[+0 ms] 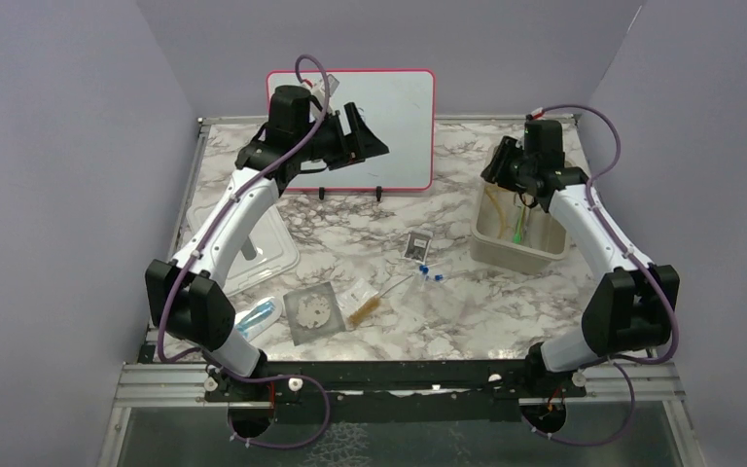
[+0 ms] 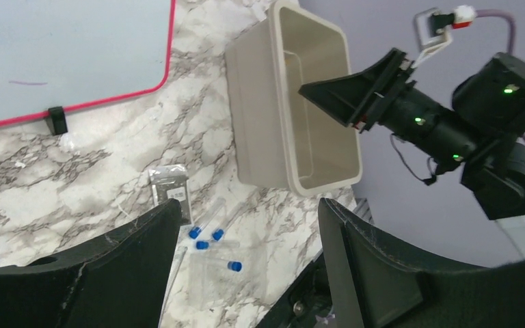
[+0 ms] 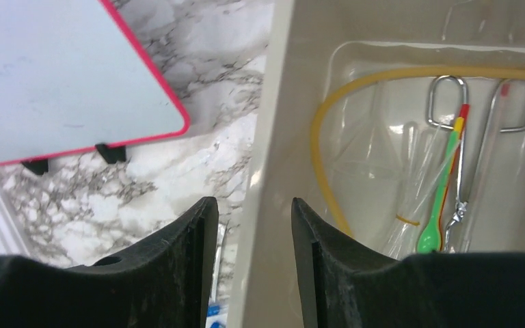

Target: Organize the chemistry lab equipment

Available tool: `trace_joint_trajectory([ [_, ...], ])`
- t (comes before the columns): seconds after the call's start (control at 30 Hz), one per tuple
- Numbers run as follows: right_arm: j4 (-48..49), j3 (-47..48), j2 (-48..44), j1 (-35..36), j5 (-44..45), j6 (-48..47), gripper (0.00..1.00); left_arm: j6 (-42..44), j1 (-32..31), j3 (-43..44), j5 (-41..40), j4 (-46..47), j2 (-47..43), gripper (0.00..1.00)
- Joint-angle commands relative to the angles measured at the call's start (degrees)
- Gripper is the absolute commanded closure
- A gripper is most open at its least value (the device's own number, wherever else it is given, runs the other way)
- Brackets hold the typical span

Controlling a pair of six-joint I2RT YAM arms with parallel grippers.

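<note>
- Over the far side of the marble table (image 1: 467, 311), the left gripper (image 1: 368, 136) is hanging in front of the red-framed whiteboard (image 1: 404, 107). Its fingers (image 2: 109, 273) are standing wide apart and holding nothing.
- To the right, the right gripper (image 1: 499, 167) is hovering above the beige bin (image 1: 511, 255). Its jaws are parted a little and empty, and the bin's wall is showing through the gap in the wrist view.
- Inside the bin are lying yellow rubber tubing (image 3: 318, 137), metal forceps (image 3: 460, 205) and a green-ended tool (image 3: 427, 239) beside clear tubes.
- Near the bin, a dark packet (image 2: 169, 186) and blue-capped tubes (image 2: 212, 236) are lying just beside each other on the table.
- Nearer the arms, a grey gauze mat (image 1: 311, 311) is lying between a packet with brown content (image 1: 365, 309) and a clear packet (image 1: 258, 316).
- The bin lid (image 1: 272, 255) is resting beside the left arm.
</note>
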Motion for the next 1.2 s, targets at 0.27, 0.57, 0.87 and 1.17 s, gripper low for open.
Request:
trace_joint_trajectory([
  [0.27,-9.69,2.90,-3.02,15.47,-0.51,-1.90,0.50,5.79,0.26,-13.20,-10.31,-0.99,-3.07,0.25],
  [0.57,-11.41,1.81,2.65,27.35,3.26,2.19,0.51,13.74,-2.84,-24.99,-9.52,-0.95,-4.91,0.36],
  [0.87,-7.56,-2.92,-3.60,27.38,9.11,18.12,0.60,20.62,-16.25,-33.09,-10.70,-0.49,-0.75,0.60],
  [1.17,-5.55,-9.93,-13.37,27.39,13.69,23.62,0.62,23.87,-21.17,-31.52,-7.71,-0.18,7.52,0.65],
])
